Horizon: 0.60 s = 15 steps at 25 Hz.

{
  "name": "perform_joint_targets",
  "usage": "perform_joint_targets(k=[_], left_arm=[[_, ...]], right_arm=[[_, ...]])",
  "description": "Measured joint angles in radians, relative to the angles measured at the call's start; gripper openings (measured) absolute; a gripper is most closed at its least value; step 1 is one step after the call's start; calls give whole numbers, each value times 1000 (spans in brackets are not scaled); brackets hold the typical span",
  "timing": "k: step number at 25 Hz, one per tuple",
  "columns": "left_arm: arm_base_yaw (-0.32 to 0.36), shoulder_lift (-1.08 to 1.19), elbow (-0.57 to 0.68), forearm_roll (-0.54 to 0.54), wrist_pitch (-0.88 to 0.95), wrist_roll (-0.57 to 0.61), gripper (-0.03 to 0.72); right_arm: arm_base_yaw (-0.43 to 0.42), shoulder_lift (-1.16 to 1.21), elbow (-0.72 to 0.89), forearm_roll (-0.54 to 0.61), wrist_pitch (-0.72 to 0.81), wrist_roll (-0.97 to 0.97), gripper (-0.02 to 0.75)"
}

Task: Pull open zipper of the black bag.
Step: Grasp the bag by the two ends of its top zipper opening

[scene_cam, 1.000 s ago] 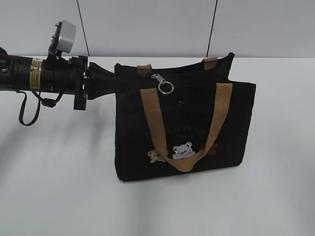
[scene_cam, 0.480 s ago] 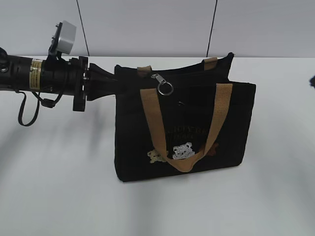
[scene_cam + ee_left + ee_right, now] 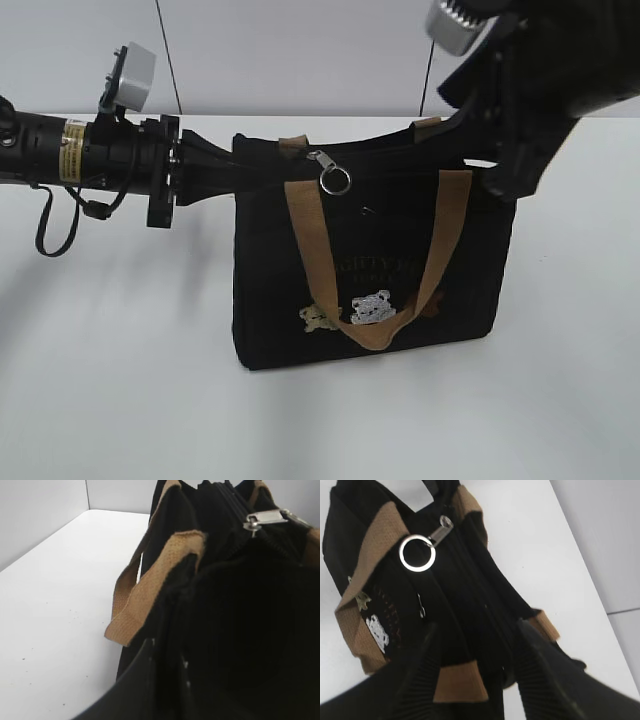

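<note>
The black bag [image 3: 370, 260] stands upright on the white table, with tan handles and bear patches on its front. The zipper runs along its top; the silver pull with its round ring [image 3: 338, 178] lies near the left end, also clear in the right wrist view [image 3: 418, 553]. My left gripper [image 3: 232, 166] is shut on the bag's upper left edge [image 3: 167, 680]. My right gripper [image 3: 476, 632] is open above the bag's right end, one finger on each side of the top. In the exterior view its fingertips blend into the black fabric.
The white table [image 3: 120, 380] spreads around the bag. A light wall [image 3: 300, 50] rises close behind it. The right arm [image 3: 520, 90] crosses the upper right of the exterior view. A front handle [image 3: 310, 250] hangs loose down the bag's face.
My right arm has come in from the upper right and now hangs over the bag's right end. The left gripper and the bag have stayed put.
</note>
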Motion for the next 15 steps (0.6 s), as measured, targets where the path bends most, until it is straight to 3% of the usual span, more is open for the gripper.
perform_joint_targets(k=[6,15], left_arm=[[0,0,-1,24,-3,0,32],[0,0,-1,29,-5,0,32]], right_arm=[[90,98,0,0,-115,-77,398],[100,181,0,0,-191,-99,419]])
